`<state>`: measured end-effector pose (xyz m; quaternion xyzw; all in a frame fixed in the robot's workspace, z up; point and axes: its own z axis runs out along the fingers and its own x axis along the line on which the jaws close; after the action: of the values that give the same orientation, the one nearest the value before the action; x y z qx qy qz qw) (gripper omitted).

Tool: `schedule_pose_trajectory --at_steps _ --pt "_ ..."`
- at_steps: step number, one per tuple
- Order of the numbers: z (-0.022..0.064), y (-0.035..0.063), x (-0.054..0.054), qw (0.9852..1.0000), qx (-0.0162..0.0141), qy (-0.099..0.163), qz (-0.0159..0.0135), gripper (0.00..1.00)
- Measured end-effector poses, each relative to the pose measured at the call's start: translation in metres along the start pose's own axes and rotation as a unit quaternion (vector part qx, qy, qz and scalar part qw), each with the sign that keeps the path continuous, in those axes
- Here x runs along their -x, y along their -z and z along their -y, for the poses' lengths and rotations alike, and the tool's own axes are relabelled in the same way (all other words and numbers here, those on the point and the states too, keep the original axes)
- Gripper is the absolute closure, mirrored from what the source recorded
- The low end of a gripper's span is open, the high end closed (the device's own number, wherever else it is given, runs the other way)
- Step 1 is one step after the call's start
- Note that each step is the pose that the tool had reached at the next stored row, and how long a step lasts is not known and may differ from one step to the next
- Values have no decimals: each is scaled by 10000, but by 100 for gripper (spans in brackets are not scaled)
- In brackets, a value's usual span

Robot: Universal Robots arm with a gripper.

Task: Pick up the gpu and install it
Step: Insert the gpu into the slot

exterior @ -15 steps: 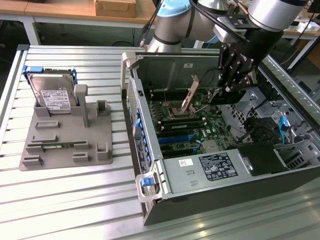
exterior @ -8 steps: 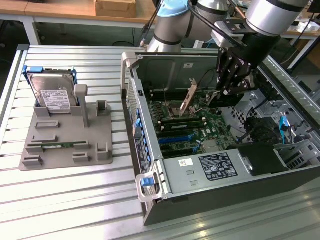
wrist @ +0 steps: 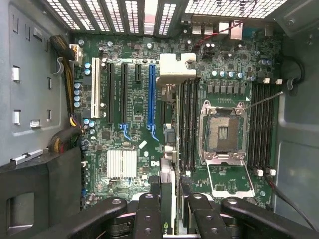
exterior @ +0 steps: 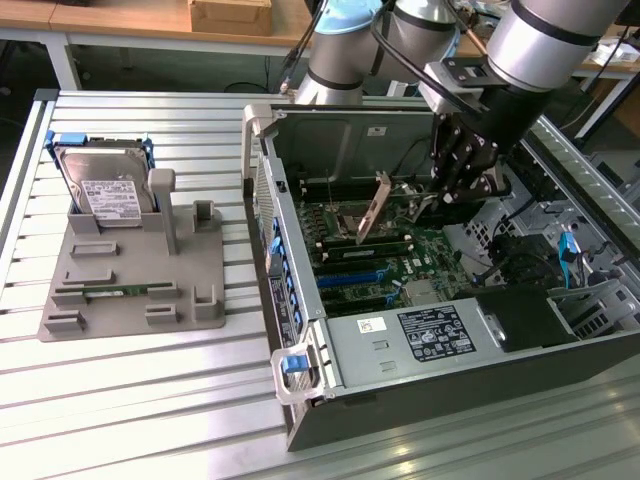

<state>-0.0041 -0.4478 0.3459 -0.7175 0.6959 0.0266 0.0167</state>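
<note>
The gripper [wrist: 169, 199] is clenched on the gpu [wrist: 168, 144], which stands on edge in its grip above the motherboard [wrist: 137, 107], inside the case [exterior: 300, 300]. In the exterior view the gpu is at nine o'clock of the gripper. It looks light, stiff and fragile: hold the board's edges.

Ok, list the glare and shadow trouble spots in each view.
Exterior view: light washes out the table slats in the foreground, while the case interior sits in shade. Wrist view: the vent grille blows out white, and the gpu bracket glares.
</note>
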Motion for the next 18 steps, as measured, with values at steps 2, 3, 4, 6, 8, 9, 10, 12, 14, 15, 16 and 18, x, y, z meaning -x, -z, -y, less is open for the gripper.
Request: schedule_pose_trajectory --at_steps 2,3,4,6,8,9,10,12,14,15,16,18 --pt "-41 -18 -15 10000 0 0 0 74" --pt "-60 -25 -21 10000 1 0 -1 74" --pt "-85 -36 -28 10000 1 0 -1 74" --pt "-126 -51 -37 10000 0 0 0 74" --pt "-157 -71 -45 10000 0 -2 1 74" --pt "-159 -77 -46 10000 0 -12 0 74" --pt "-161 -86 -46 10000 -3 -50 0 74" --pt "-161 -106 -47 9997 -14 -234 3 74" --pt "-161 -119 -48 9991 -25 -424 5 74" --pt "-161 -124 -49 9988 -30 -494 6 74" --pt "-162 -132 -49 9982 -36 -595 7 74" --pt "-180 -150 -57 9980 -38 -623 8 74"
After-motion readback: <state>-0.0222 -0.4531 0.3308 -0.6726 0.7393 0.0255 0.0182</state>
